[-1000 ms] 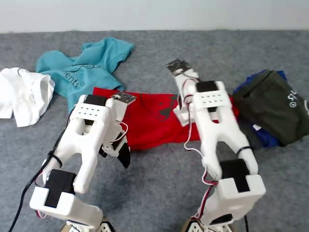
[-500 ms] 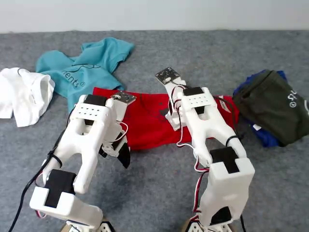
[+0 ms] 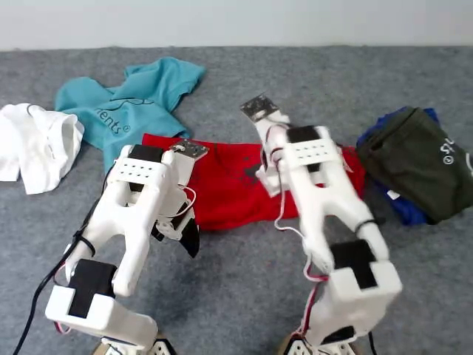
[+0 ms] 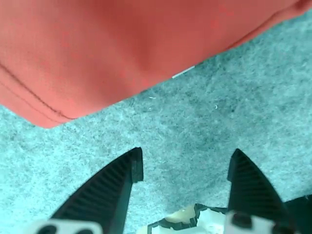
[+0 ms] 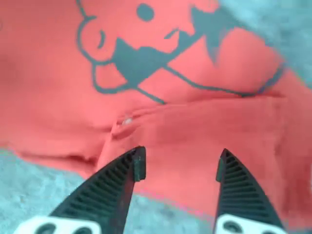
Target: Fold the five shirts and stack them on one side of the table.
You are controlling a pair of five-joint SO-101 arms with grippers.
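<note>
The red shirt (image 3: 222, 185) lay crosswise on the table (image 3: 244, 281), under my right pincer (image 5: 181, 158).
My right pincer hung open above a crease below the print. My left pincer (image 4: 187, 163), jaws spread too, stood over bare table just off the near hem (so the right was nearer). The dark shirt (image 3: 414, 155) sat on the blue shirt (image 3: 405, 211) at my right; the teal shirt (image 3: 126, 103) and white shirt (image 3: 37, 144) lay loose far left.
</note>
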